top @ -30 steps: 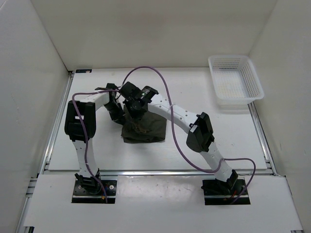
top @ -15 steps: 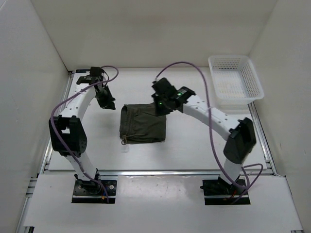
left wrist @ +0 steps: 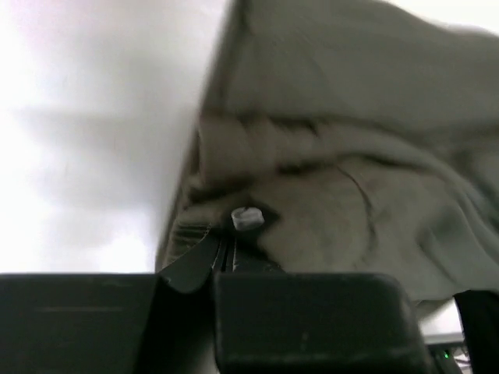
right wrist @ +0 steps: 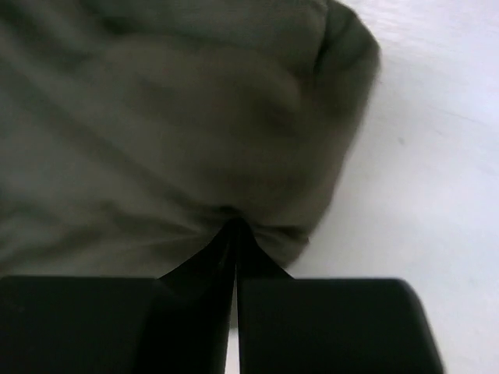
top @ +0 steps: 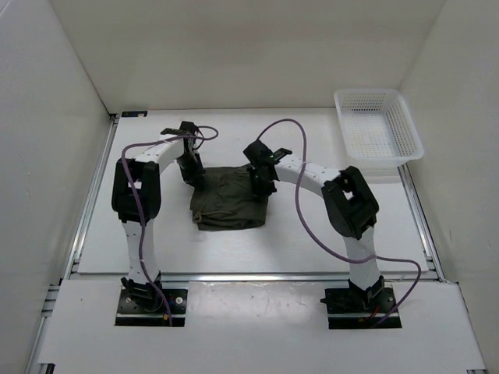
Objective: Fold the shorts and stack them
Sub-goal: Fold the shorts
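The dark olive-green shorts (top: 230, 202) lie folded in a rough square on the white table, left of centre. My left gripper (top: 189, 168) is at their far left corner. In the left wrist view it (left wrist: 222, 245) is shut on the fabric (left wrist: 351, 179) beside the white drawstring tip (left wrist: 248, 219). My right gripper (top: 261, 178) is at the far right corner. In the right wrist view it (right wrist: 232, 230) is shut, pinching a fold of the shorts (right wrist: 156, 140) near their edge.
A white mesh basket (top: 378, 162) stands at the back right corner of the table. White walls enclose the table on the left, back and right. Purple cables loop above both arms.
Half a second ago both grippers were lifted clear of the shorts, apart at the back. Now both have come down onto the far corners and closed on the fabric.
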